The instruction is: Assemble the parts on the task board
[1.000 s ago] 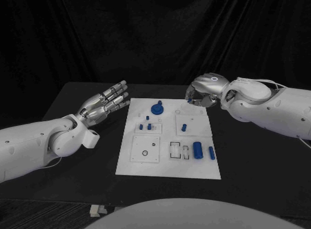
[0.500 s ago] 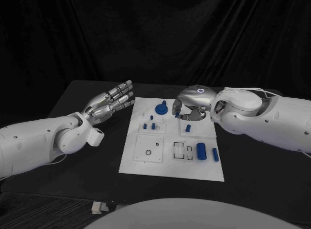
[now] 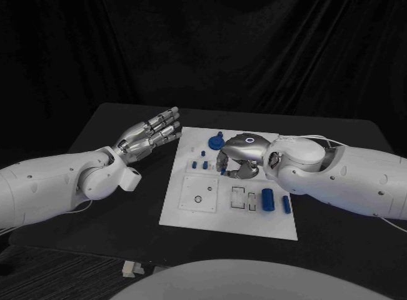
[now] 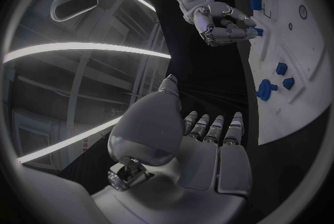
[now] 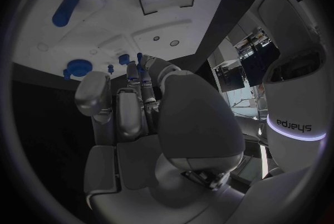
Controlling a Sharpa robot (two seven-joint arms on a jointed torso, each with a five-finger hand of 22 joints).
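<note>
Lying mid-table, task board [image 3: 190,215]. Hovering beside its left edge, left hand [image 3: 151,134], fingers spread wide, holding nothing. Curling over the board's middle, right hand [image 3: 240,153], pinching a small blue part [image 5: 140,59].

A black table [image 3: 122,206] stands before a black pleated curtain [image 3: 212,56] that spans the background from 9 to 3 o'clock. Dark floor [image 3: 41,275] lies at 7 o'clock. Long bright light strips [image 4: 77,48] cross the ceiling. A window [image 5: 252,51] shows beyond the table.
</note>
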